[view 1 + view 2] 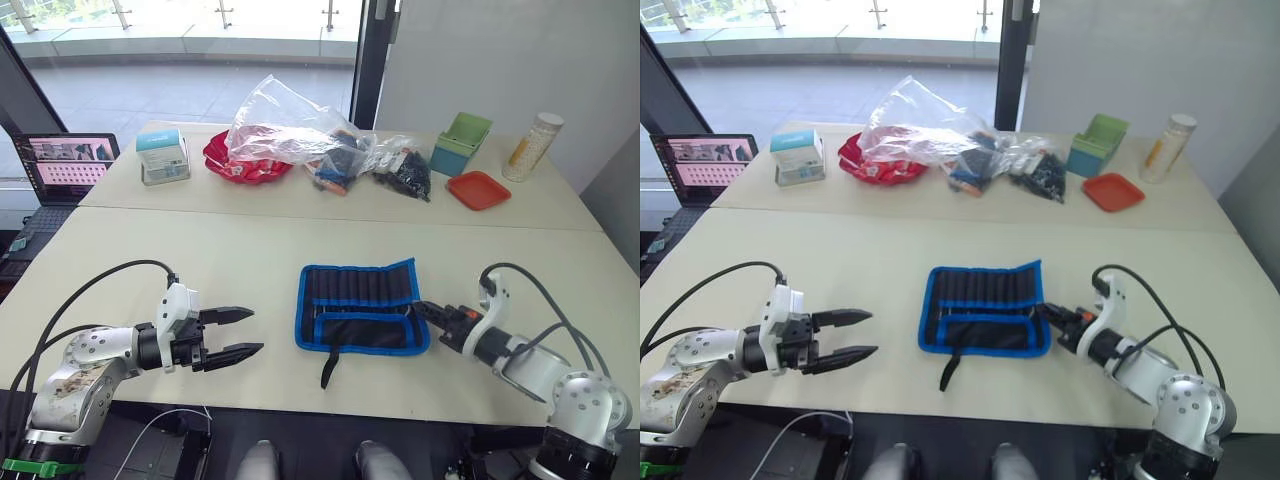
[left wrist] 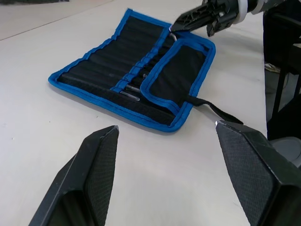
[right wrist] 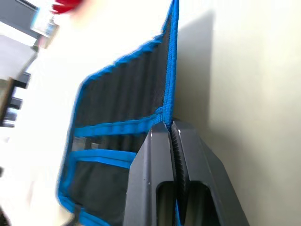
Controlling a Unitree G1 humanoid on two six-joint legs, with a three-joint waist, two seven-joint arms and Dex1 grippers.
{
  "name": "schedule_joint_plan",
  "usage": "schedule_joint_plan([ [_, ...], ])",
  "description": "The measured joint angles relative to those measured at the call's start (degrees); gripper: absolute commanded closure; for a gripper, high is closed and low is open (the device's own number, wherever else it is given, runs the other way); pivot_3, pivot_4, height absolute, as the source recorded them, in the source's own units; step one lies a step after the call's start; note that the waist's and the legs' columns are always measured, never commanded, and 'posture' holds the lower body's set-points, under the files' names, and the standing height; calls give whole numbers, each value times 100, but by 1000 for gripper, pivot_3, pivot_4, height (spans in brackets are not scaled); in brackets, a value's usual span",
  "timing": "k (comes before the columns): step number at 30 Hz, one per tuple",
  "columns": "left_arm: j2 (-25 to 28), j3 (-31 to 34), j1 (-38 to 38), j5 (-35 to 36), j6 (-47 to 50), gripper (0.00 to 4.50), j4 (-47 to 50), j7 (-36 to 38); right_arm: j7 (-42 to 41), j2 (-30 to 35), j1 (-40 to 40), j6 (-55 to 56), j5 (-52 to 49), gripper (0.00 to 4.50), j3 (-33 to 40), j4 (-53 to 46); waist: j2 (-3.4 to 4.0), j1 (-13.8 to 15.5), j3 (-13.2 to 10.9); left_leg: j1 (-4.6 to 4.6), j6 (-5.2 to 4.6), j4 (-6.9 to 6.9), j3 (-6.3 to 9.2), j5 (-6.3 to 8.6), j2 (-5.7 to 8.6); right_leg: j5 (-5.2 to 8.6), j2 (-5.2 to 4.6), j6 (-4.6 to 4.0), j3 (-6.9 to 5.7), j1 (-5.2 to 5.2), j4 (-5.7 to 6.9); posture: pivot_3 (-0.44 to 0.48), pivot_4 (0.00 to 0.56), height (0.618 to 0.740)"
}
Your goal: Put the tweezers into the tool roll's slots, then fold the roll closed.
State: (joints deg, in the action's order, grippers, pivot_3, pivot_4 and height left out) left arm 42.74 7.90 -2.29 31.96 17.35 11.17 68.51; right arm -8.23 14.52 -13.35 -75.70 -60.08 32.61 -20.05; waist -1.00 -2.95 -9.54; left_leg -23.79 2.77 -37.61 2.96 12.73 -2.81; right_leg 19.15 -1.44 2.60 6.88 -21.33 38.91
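I see the flat black fabric tool roll with bright blue edging (image 1: 362, 308) lying open on the pale tabletop (image 1: 250, 250), roughly centred in front of me, its short black strap (image 1: 328, 368) trailing off the near edge toward me. The row of narrow black fabric slots (image 1: 362, 288) runs across the far half of its inner face; a blue-edged flap covers the near half. In my left wrist view I can make out slim silvery-tipped tweezers (image 2: 133, 86) tucked in the slots, though I cannot count them.

My right claw (image 1: 432, 311) sits at the roll's right edge. From its wrist view the two black fingers (image 3: 150, 169) are pressed together on the blue edging, so it is clenched on the tool roll's right border, which rises off the tabletop there.

My left claw (image 1: 232, 333) hovers over bare tabletop well to the left of the roll, not touching it. Its two black fingers (image 2: 89, 174) are spread wide, released and holding nothing, pointing toward the roll's left edge.

On the far side of the tabletop, well apart from the roll, I see a crumpled clear plastic bag (image 1: 285, 125) over a red dish (image 1: 240, 160), a small teal and white box (image 1: 162, 155), a green container (image 1: 460, 143), a shallow orange-red tray (image 1: 478, 189) and a tall clear jar (image 1: 533, 146). An open laptop (image 1: 68, 165) stands off the left end.
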Motion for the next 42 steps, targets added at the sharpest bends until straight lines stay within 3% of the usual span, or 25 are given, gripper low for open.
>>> schedule_joint_plan([
  [8, 0, -98, -181, -35, 24, 1011, -84, 4, 1174, 130, -722, -167, -1309, 4464, -375, -303, 2, -60, -2, -2, 0, 18, 2, -1, 1, 0, -1, 0, 0, -7, 0, 0, 150, 717],
  [15, -4, -251, -272, -38, 35, 1011, -90, -18, 2607, -326, -893, -171, -1331, 4464, -1590, -515, 3, -119, -1, -30, 4, 39, -1, -6, -1, -1, 1, -2, 6, -63, 17, 0, 150, 717],
  [20, -4, -299, -352, -39, 44, 1011, -93, -35, 3217, -457, -898, -89, -1257, 4464, -1969, -550, 2, -105, 0, -59, 10, 38, 1, -17, 0, -3, -2, -5, 2, -95, 28, 0, 150, 717],
  [26, -7, -396, -386, -39, 66, 1011, -93, -43, 3502, -478, -926, 53, -1197, 4464, -2186, -569, 2, -115, -1, -56, 9, 39, 1, -18, -1, -3, 1, -5, 2, -96, 29, 0, 150, 717],
  [33, -37, -439, -360, -40, 66, 1011, -82, -86, 3699, -1054, -1049, 375, -764, 4464, -2669, -374, 2, -118, 0, -55, 9, 40, 2, -18, -1, -3, 1, -5, 0, -96, 32, 0, 150, 717],
  [38, -41, -464, -315, -40, 64, 1011, -79, -98, 3321, -1052, -992, 619, -9, 4464, -3138, 108, 1, -108, 1, -54, 9, 39, 1, -18, 1, -3, -1, -5, -1, -95, 31, 0, 150, 717],
  [42, -43, -465, -290, -43, 51, 1011, -79, -102, 2642, -641, -1079, 829, 781, 4464, -3823, 315, -20, -112, 20, -35, 9, 41, 2, -18, -2, -3, 1, -5, -3, -82, 32, 0, 150, 717],
])
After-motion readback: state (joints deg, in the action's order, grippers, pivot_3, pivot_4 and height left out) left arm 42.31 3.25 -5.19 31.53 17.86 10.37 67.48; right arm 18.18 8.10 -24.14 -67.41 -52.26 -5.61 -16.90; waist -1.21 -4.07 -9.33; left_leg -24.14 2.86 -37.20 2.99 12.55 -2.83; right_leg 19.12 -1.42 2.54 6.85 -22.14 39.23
